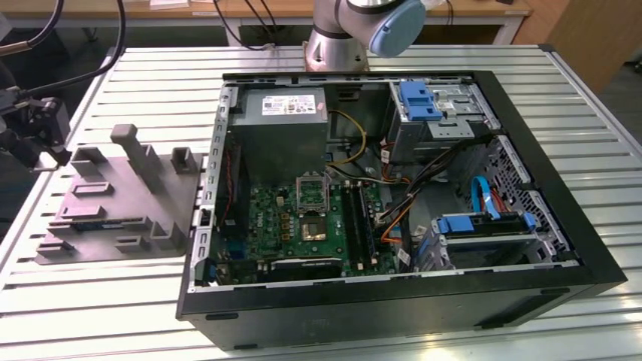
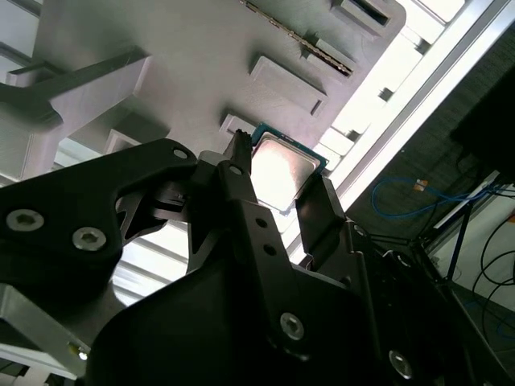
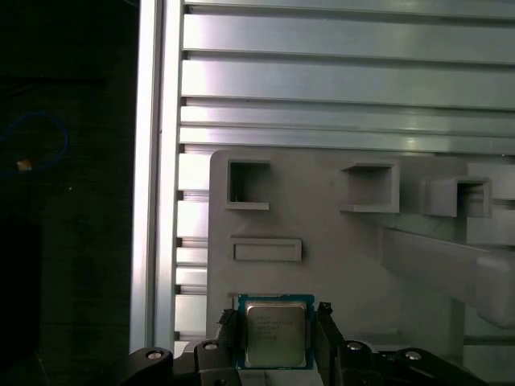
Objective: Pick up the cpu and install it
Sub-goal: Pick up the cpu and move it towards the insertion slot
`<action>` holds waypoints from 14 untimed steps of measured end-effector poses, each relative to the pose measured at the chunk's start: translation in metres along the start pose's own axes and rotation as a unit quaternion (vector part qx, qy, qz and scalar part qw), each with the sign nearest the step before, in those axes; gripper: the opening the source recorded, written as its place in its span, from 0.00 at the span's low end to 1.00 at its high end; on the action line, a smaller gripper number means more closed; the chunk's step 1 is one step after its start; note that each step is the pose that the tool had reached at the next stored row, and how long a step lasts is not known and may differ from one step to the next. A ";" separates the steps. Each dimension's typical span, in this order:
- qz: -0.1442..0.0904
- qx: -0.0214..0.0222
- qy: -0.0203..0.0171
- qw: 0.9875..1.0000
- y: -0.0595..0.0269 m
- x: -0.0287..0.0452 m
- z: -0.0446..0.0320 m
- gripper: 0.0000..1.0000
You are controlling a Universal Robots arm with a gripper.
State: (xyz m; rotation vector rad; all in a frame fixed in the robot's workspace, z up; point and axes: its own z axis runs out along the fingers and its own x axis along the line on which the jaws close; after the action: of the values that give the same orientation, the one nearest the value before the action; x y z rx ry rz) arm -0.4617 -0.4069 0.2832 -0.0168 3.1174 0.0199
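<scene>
The slatted aluminium worktop (image 1: 120, 316) carries everything. On it, to the exterior view's right of the grey fixture plate (image 1: 110, 203), an open black computer case (image 1: 401, 301) lies on its side. Its green motherboard (image 1: 291, 226) is exposed, with a grey power-supply box (image 1: 291, 113) beside it. The fixture plate is a moulded grey slab with raised blocks and several rectangular pockets. It lies close to the worktop's edge.

The black gripper (image 3: 277, 315) hangs over the fixture plate, near one corner of it and just beyond a shallow oblong pocket (image 3: 265, 249). Its two fingers (image 2: 241, 185) are drawn in only as far as the chip's width allows. Each presses against one of two opposite sides of the cpu (image 3: 276, 334), so the chip is clamped between them. The chip is lifted off the plate's surface.

The cpu lies flat, parallel to the fixture plate's face, with its metal top turned up and away from the plate. It is square, so it has no long axis. In the first wrist view its sides run square with the plate's edges and pockets. The top is a dull silvery-grey lid catching a soft glare, framed by a narrow green border, with faint print across it.
</scene>
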 end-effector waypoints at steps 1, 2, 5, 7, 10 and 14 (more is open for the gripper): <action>0.000 0.000 0.000 1.000 0.0000 0.0000 -0.0002 0.47; 0.000 0.000 0.000 1.000 0.0000 0.0000 -0.0004 0.47; 0.000 0.000 0.000 1.000 0.0000 0.0000 -0.0009 0.47; 0.000 0.000 0.000 1.000 0.0000 0.0000 -0.0013 0.47; 0.000 0.000 0.000 1.000 0.0000 0.0000 -0.0021 0.47; 0.000 0.000 0.000 1.000 0.0000 -0.0001 -0.0034 0.47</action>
State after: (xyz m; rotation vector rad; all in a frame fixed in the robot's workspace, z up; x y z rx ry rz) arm -0.4617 -0.4069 0.2866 -0.0168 3.1174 0.0198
